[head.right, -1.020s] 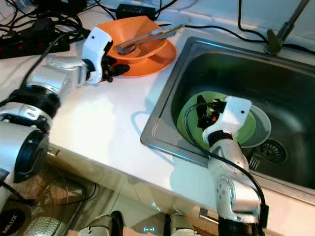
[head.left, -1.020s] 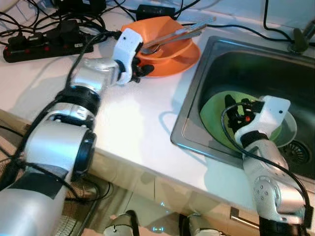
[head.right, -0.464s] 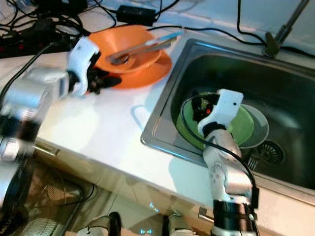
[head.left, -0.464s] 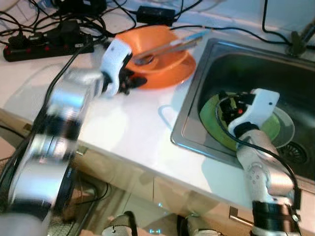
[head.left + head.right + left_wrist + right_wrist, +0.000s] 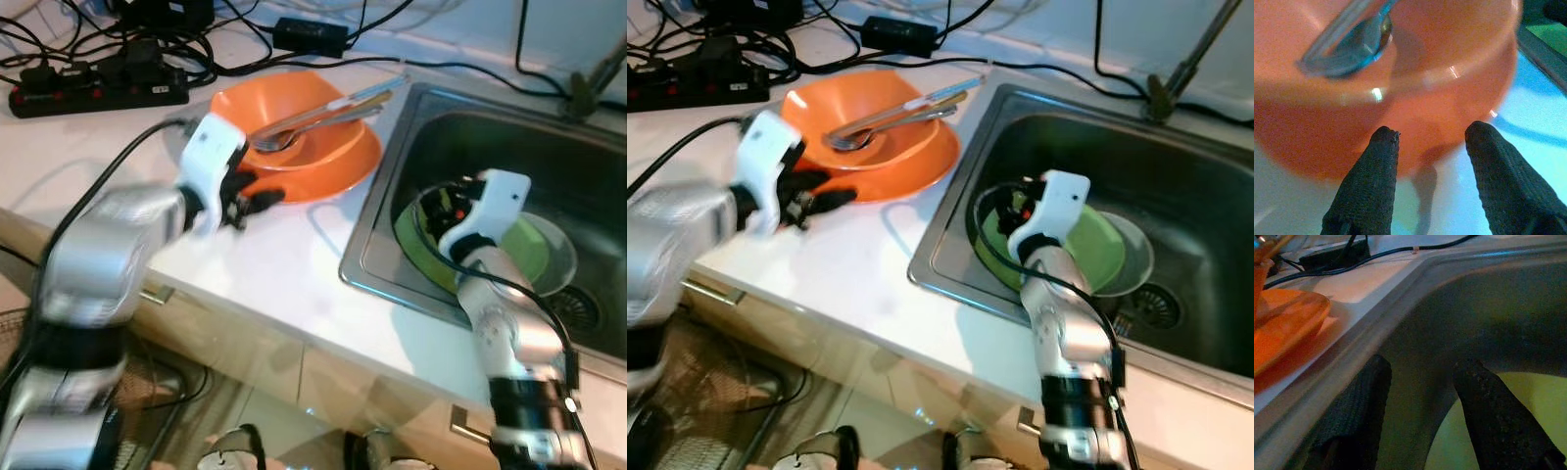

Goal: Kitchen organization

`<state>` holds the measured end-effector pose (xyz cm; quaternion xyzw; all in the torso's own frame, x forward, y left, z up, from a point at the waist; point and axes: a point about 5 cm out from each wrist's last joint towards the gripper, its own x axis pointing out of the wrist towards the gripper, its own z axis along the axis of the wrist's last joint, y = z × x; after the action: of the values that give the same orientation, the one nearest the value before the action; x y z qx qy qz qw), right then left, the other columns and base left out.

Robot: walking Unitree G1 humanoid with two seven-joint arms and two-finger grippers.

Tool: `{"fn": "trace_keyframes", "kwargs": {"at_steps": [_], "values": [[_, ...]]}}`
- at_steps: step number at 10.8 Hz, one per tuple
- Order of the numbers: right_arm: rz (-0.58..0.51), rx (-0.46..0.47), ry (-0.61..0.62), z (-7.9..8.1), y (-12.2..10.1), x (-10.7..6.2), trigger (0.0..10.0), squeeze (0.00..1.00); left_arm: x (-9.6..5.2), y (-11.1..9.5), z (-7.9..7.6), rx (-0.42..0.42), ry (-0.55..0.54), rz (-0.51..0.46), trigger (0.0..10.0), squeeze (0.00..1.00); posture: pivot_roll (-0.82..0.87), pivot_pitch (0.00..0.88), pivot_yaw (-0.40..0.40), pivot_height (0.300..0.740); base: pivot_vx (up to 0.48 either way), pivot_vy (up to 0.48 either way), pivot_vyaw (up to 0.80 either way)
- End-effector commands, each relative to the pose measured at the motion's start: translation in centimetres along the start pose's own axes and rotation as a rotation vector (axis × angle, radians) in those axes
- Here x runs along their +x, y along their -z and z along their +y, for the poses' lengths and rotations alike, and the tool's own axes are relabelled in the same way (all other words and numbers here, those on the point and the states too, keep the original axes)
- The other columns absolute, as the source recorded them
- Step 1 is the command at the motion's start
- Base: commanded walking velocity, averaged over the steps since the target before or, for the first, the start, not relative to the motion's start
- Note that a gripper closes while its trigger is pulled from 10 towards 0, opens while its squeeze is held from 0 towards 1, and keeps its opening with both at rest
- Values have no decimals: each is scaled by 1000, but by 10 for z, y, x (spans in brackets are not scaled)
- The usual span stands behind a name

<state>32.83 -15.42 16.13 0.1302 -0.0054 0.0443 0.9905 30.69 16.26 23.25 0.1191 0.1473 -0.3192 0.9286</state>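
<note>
White countertop [image 5: 284, 264] with a tangle of black cables [image 5: 108, 59] at the back, and from the head view the round orange plastic bowl [image 5: 294, 127] sits on its orange plate [image 5: 348, 171] just beside the steel sink [image 5: 392, 196], spoon [image 5: 857, 132] resting inside. Left wrist view: left gripper [image 5: 1432, 139] spread wide, lined up on the bowl's side, but backing away from it. Right wrist view: right gripper [image 5: 1420, 377] open too, hanging over the flat green plate [image 5: 1479, 431] down in the sink.

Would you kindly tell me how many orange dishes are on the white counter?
2: a round orange bowl holding a metal spoon, stacked on a flat orange plate left of the steel sink. Another could be hidden beneath.
</note>
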Motion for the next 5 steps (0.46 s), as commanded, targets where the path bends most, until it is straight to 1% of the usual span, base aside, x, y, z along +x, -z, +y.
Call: {"fn": "trace_keyframes", "kwargs": {"at_steps": [1,3,4,5], "values": [[-9,0,-4,-2,-1,2,10000,0,-8,3,-1,-13,-10,20,10000,0,63,119,-84,740,0,0,0],[-12,-6,-18,-2,-2,7,10000,0,-23,8,1,-7,-63,48,10000,0,67,107,-104,740,0,0,0],[-14,-12,-24,-3,-3,9,10000,0,-31,9,5,5,-114,46,10000,0,68,102,-114,740,0,0,0],[-16,-14,-27,-3,-3,10,10000,0,-31,3,9,-9,-163,-3,10000,0,70,100,-119,740,0,0,0]]}}
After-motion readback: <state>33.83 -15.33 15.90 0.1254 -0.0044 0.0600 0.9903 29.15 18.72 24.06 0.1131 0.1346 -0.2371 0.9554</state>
